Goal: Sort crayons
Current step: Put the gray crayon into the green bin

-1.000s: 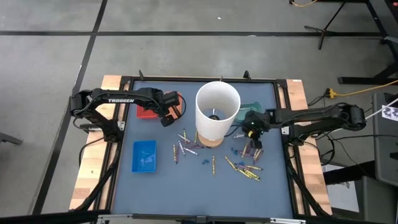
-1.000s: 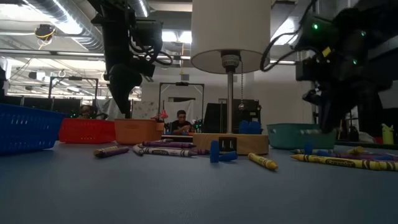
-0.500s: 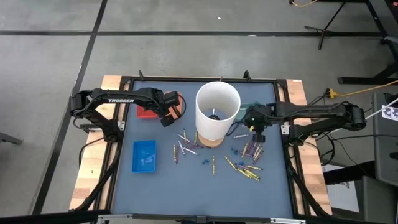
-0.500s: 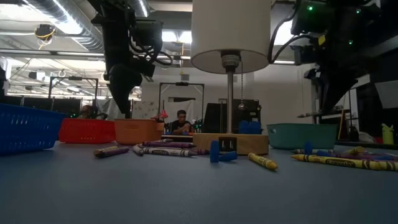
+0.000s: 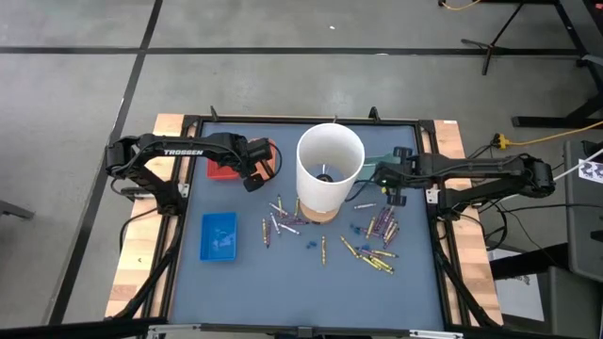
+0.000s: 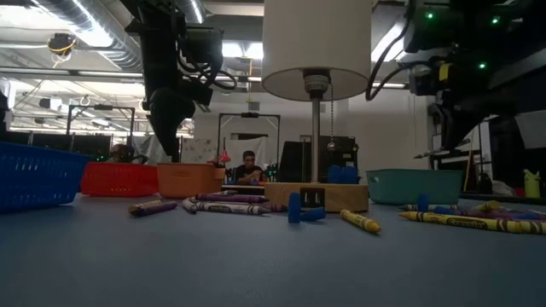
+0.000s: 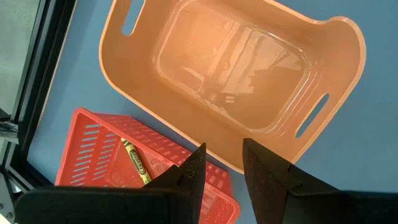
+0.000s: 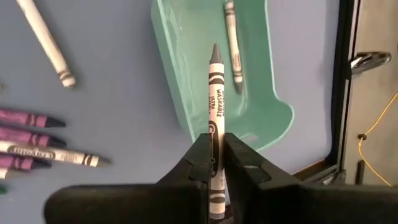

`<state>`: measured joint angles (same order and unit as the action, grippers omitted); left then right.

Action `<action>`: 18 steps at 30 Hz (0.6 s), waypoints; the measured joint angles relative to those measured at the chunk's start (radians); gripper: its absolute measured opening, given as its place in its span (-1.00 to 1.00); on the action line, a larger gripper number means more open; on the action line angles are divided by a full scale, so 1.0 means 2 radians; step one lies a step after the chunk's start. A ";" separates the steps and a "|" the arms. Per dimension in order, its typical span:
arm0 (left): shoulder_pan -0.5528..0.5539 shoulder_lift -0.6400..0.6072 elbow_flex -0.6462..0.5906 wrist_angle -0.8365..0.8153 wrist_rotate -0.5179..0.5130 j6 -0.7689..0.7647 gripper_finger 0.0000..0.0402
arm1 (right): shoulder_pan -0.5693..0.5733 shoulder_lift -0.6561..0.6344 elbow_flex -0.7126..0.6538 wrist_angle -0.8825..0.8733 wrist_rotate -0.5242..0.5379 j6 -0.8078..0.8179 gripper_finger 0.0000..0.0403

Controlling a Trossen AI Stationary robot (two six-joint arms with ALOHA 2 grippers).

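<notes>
The right gripper (image 8: 216, 163), clenched on a thin grey wax crayon (image 8: 214, 99), hangs over the shallow teal plastic tray (image 8: 186, 56) right of centre in the high view, where one grey crayon already lies. This looks like the delivery step; next, I judge, it should lower and release into that tray. A second ago it hung lower and slightly further left, above the scattered crayons (image 5: 377, 247). The left gripper (image 7: 221, 167), jaws parted and empty, stays over the orange plastic bin (image 7: 230, 81) at upper left.
</notes>
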<state>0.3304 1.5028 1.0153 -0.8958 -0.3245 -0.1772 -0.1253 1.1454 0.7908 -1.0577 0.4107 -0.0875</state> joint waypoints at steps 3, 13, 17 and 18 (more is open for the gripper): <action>0.000 0.000 0.000 0.000 0.000 0.000 -0.56 | 0.000 0.000 0.000 -0.017 0.000 0.000 -0.88; 0.000 0.000 0.000 0.000 0.000 0.000 -0.56 | 0.000 0.000 0.000 -0.034 0.000 -0.024 -0.88; 0.000 0.000 0.000 0.000 0.000 0.000 -0.56 | 0.000 0.000 0.000 -0.033 0.000 -0.024 -0.88; 0.000 0.000 0.000 0.000 0.000 0.000 -0.56 | 0.000 0.000 0.000 -0.031 0.000 -0.024 -0.88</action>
<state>0.3302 1.5028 1.0153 -0.8959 -0.3244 -0.1772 -0.1253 1.1454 0.7906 -1.1201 0.4110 -0.1360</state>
